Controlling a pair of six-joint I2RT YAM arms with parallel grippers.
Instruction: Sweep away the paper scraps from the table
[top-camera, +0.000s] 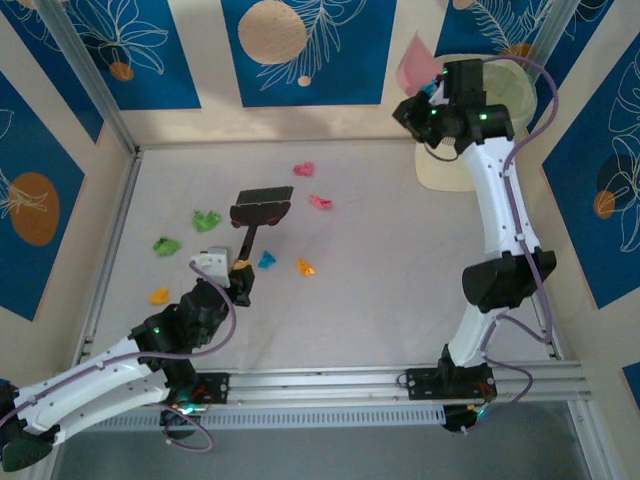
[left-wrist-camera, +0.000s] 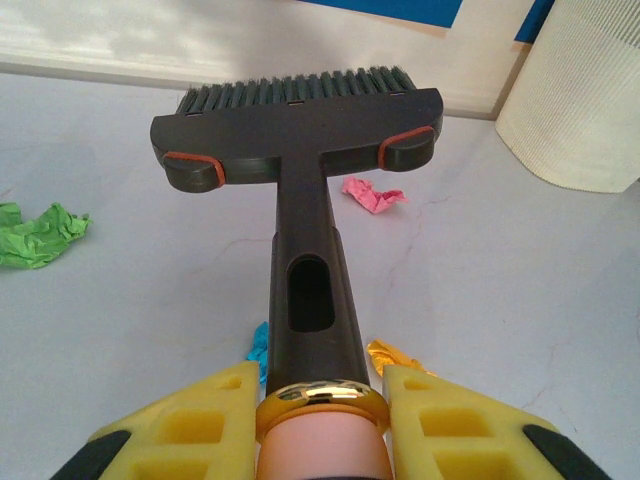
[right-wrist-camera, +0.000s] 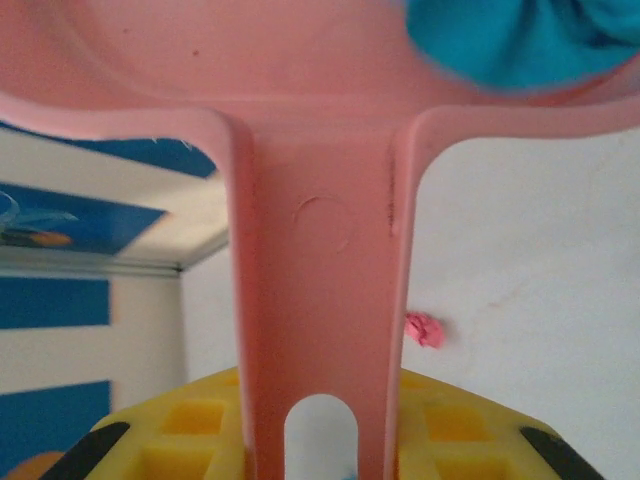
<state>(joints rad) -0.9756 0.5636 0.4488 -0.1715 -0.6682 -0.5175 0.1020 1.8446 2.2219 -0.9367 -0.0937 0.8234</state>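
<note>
Scraps (top-camera: 206, 220) around brush (top-camera: 262, 205) — on table (top-camera: 380, 300).

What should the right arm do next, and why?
Probably tip the dustpan into the bin: the right gripper holds it raised beside the bin, and a blue scrap lies in it.

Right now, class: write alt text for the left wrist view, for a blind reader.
The left gripper is shut on a dark brush, head pointing away over the table. A pink scrap lies to its right, a green scrap far left, a pale bin top right.
</note>
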